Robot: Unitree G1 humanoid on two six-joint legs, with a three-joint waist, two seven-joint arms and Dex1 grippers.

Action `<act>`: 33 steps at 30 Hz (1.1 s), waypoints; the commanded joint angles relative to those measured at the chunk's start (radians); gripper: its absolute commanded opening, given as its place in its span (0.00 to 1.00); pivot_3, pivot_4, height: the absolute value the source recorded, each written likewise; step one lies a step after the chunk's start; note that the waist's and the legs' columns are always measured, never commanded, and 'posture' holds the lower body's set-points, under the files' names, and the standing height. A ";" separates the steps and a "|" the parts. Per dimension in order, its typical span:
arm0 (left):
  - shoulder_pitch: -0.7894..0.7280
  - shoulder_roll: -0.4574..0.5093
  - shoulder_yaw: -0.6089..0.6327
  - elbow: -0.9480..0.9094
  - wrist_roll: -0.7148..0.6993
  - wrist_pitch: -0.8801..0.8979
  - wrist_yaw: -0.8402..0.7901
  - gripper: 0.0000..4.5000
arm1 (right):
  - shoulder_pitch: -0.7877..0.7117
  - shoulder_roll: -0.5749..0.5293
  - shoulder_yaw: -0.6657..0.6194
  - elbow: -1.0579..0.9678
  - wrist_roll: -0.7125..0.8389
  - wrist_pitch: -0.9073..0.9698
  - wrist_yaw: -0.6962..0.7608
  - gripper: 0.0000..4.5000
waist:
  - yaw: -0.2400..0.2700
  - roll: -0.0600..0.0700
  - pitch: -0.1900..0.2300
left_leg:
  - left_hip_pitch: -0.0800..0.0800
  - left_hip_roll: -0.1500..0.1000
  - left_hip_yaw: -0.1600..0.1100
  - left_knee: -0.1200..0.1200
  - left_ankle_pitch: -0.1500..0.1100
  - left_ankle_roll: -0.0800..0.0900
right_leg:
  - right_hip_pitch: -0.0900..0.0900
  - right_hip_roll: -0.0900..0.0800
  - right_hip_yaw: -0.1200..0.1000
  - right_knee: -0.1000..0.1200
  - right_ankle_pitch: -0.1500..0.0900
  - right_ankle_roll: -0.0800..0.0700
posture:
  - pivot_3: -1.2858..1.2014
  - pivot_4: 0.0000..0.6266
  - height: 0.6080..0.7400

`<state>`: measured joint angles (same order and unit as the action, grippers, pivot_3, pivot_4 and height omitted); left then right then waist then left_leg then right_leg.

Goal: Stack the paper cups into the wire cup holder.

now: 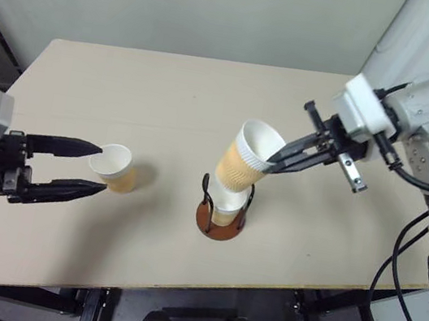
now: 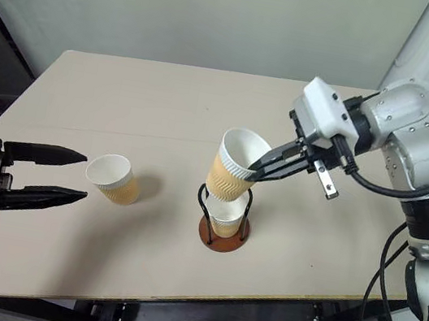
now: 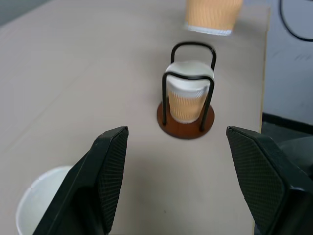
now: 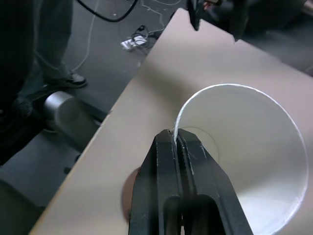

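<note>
My right gripper (image 1: 272, 163) is shut on the rim of a paper cup (image 1: 243, 165) and holds it tilted just above the wire cup holder (image 1: 218, 227). In the right wrist view the fingers (image 4: 173, 161) pinch the white rim of that cup (image 4: 244, 166). A second paper cup (image 1: 228, 205) stands inside the holder's black wire loops, on the reddish-brown base near the table's front edge. A third paper cup (image 2: 115, 179) stands on the table at the left. My left gripper (image 2: 83, 178) is open, its fingertips well above that cup and holding nothing.
The pale table (image 1: 166, 103) runs back to a wall, and its front edge lies close in front of the holder. In the right wrist view a person's legs and shoe (image 4: 54, 58) stand beside the table's end, with cables (image 4: 132, 41) on the floor.
</note>
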<state>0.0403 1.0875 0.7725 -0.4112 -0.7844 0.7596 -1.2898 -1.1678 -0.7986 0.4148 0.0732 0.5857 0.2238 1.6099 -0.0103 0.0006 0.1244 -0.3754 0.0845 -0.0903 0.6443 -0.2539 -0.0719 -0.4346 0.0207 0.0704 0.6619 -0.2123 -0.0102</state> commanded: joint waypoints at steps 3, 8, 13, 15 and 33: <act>0.014 -0.001 0.035 -0.040 -0.012 -0.011 0.030 0.76 | -0.003 0.050 0.010 0.027 -0.100 -0.063 0.005 0.00 | 0.000 0.000 0.000 | 0.000 0.002 -0.002 0.000 0.000 0.000 | 0.000 0.003 0.000 0.000 0.000 -0.003 | 0.52 0.24 1.00; 0.040 -0.004 0.041 -0.050 0.001 -0.017 0.049 0.76 | 0.006 0.039 0.058 0.019 -0.106 -0.095 0.005 0.00 | 0.000 0.000 0.000 | -0.001 0.004 -0.003 -0.001 0.000 0.000 | -0.003 0.004 0.000 0.000 0.000 -0.005 | 0.52 0.24 1.00; 0.056 -0.005 0.045 -0.055 0.000 -0.021 0.061 0.76 | 0.007 0.044 0.090 0.041 -0.130 -0.119 0.005 0.00 | 0.001 0.000 0.000 | -0.002 0.006 -0.002 0.000 -0.003 0.000 | -0.004 0.008 0.000 0.000 -0.001 -0.007 | 0.52 0.24 1.00; 0.062 -0.005 0.049 -0.055 0.001 -0.024 0.062 0.76 | 0.007 0.051 0.095 0.046 -0.136 -0.121 0.005 0.09 | 0.001 0.000 0.000 | -0.003 0.009 -0.002 0.001 -0.005 0.001 | -0.005 0.010 0.000 0.000 -0.001 -0.007 | 0.52 0.24 1.00; -0.015 0.225 -0.230 0.258 0.437 -0.400 0.076 0.76 | 0.058 0.144 -0.289 0.009 0.030 0.199 -0.190 0.90 | 0.006 -0.001 -0.001 | -0.001 0.015 -0.003 0.001 -0.008 0.002 | -0.007 0.022 0.008 0.000 0.000 -0.010 | 0.52 0.24 1.00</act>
<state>0.0544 1.2925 0.5852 -0.1754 -0.3790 0.4135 -1.2197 -1.1269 -0.6710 0.1528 0.1572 0.5780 0.3942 1.4488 -0.0038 -0.0007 0.1236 -0.3758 0.1002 -0.0942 0.6456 -0.2633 -0.0699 -0.4414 0.0462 0.0800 0.6615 -0.2122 -0.0201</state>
